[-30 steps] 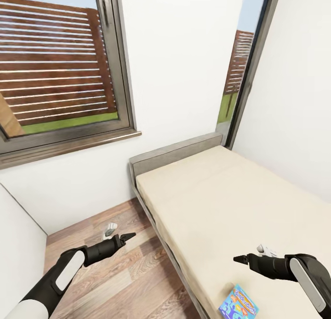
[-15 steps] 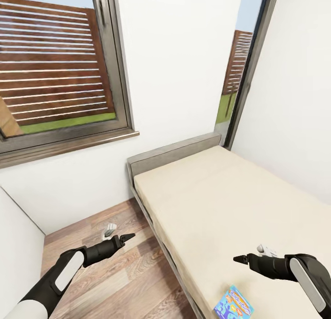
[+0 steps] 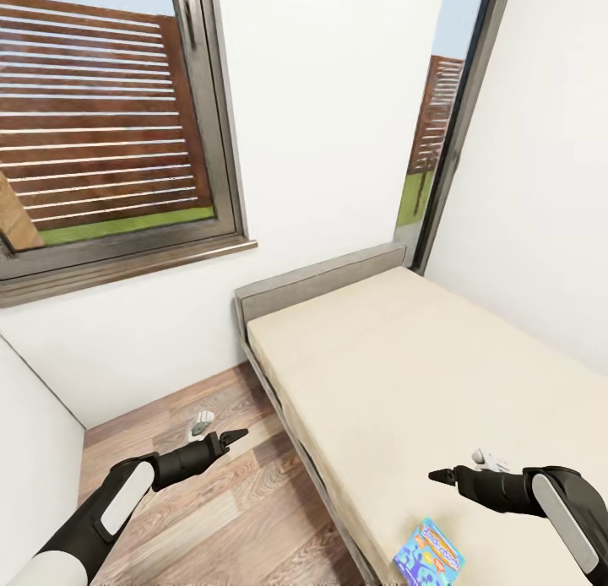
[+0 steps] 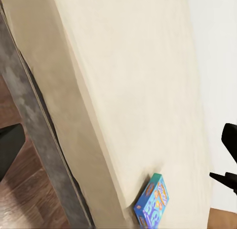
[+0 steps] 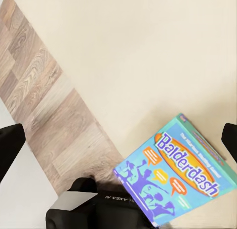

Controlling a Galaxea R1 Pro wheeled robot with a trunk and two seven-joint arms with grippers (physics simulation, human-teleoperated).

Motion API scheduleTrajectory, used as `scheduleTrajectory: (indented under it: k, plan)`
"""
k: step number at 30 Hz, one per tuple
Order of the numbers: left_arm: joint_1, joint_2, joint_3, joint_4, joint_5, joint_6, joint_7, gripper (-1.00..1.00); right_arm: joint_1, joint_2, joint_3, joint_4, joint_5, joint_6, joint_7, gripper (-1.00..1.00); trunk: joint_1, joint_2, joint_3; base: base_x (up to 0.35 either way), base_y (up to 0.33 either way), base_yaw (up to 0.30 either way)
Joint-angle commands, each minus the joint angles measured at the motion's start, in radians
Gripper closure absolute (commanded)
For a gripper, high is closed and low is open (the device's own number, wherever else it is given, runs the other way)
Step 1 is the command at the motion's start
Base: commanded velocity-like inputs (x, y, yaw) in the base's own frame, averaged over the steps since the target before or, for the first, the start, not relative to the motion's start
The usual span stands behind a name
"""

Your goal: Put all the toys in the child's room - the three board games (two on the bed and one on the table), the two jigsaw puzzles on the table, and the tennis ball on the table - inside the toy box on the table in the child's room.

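Robot is standing by the bed (image 3: 405, 358) and looking down over both arms. Its view is sliding a tiny bit between the older pictures and now. The blue board game (image 3: 429, 557) is showing a little more to the left and a little higher in the head view than a second ago. The arms are sitting in the same spots in the picture, and the window and wall are shifting too. So I think the robot's head or base is turning, and the box is not moving at all.

The blue game box is lying flat on the cream mattress, close to the near edge of the bed. The right wrist view is showing its lid, with the word Balderdash on it.

The left hand (image 3: 228, 439) is hanging over the wood floor (image 3: 228, 518), beside the bed, with nothing in it. Its fingers are standing wide apart, so it is open. The right hand (image 3: 441, 476) is hanging over the mattress, near the box but not touching it. It is holding nothing, and its two fingers are showing far apart at the edges of the right wrist view.

I think the robot is lining up to pick up this box. The box is not yet picked up.
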State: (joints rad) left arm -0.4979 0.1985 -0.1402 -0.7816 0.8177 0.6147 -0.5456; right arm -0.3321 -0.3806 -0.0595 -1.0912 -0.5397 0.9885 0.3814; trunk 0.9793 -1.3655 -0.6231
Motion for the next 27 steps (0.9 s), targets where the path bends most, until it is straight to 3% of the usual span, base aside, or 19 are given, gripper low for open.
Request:
scheduleTrajectory:
  k: [1, 27]
  plan:
    - [-0.001, 0.001, -0.002, 0.000, 0.008, 0.005, 0.001, -1.00, 0.000, 0.000, -0.002, 0.000, 0.009, 0.004, 0.010, -1.00, 0.000, -0.001, -0.001, -0.146, 0.087, 0.000]
    - [-0.001, 0.001, -0.002, 0.001, 0.008, 0.005, 0.001, -1.00, -0.001, 0.000, -0.002, 0.001, 0.009, 0.004, 0.010, -1.00, 0.000, -0.001, -0.001, -0.034, 0.021, 0.000]
